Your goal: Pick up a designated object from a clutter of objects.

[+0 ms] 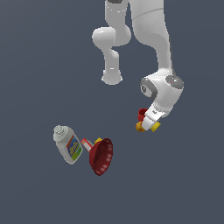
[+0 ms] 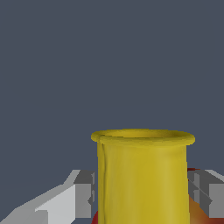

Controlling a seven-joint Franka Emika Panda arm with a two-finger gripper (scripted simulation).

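The small yellow cup [image 2: 142, 175] stands between my gripper's [image 2: 142, 194] two fingers in the wrist view. The left finger pad [image 2: 84, 192] and the right finger pad [image 2: 204, 192] are open around its sides. In the exterior view the gripper [image 1: 152, 124] points down, and the yellow cup [image 1: 155, 127] shows at its tip. The tiny orange ball [image 1: 140, 127] lies just beside it on the exterior view's left. The small red cup [image 1: 142, 113] stands just behind, partly hidden by the hand.
A large dark red bowl [image 1: 101, 156] lies tipped on its side to the exterior view's lower left. A small red-white box [image 1: 86, 143] and a white bottle with a colourful label [image 1: 68, 145] lie beside it. The arm's base [image 1: 112, 76] stands at the back.
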